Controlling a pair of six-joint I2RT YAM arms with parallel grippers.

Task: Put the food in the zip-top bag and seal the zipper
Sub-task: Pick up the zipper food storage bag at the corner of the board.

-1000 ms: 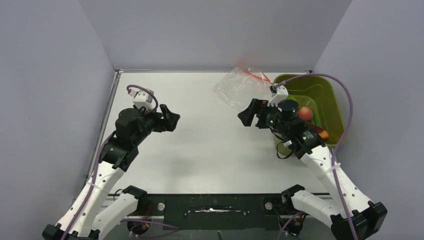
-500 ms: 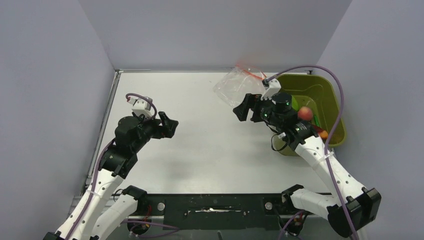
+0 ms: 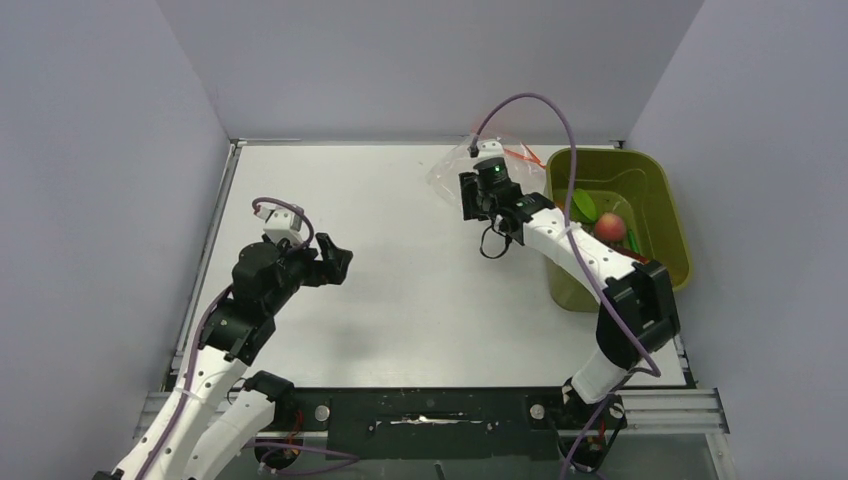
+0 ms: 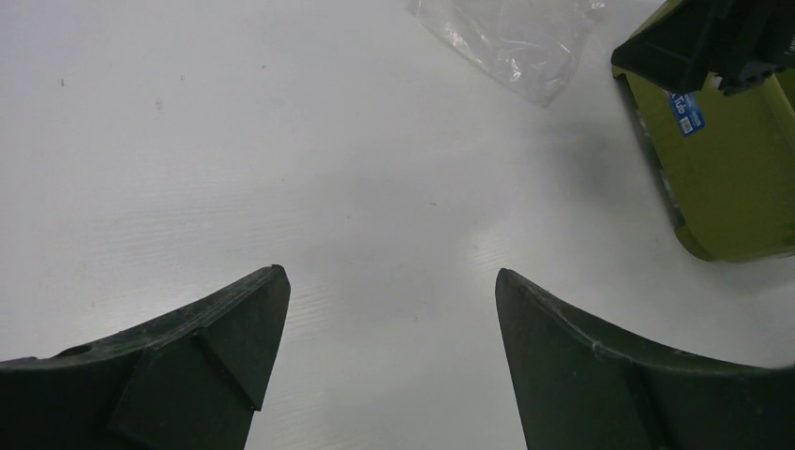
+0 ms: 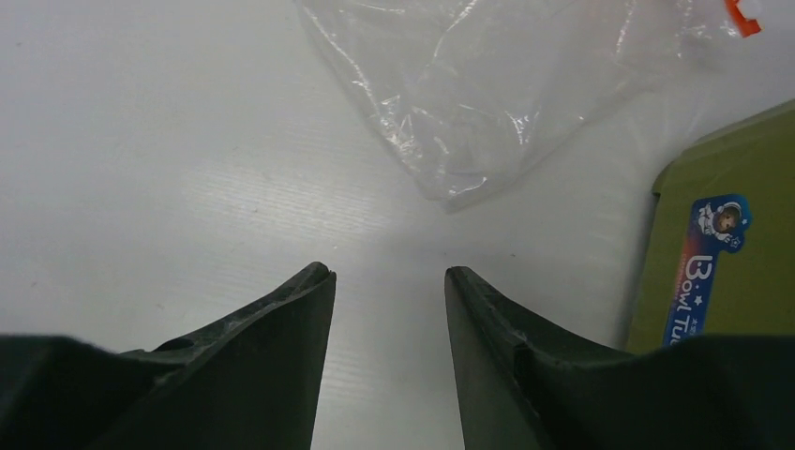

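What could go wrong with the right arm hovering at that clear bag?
The zip-top bag is limp and crinkly, so the open right gripper may pinch both layers together or just push it across the table. The bag lies close beside the green tub, which the arm could knock. The left gripper is far off, so nothing steadies the bag.

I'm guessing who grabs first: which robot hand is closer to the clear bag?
Right. The right hand hovers just short of the bag; the left hand is far across the table.
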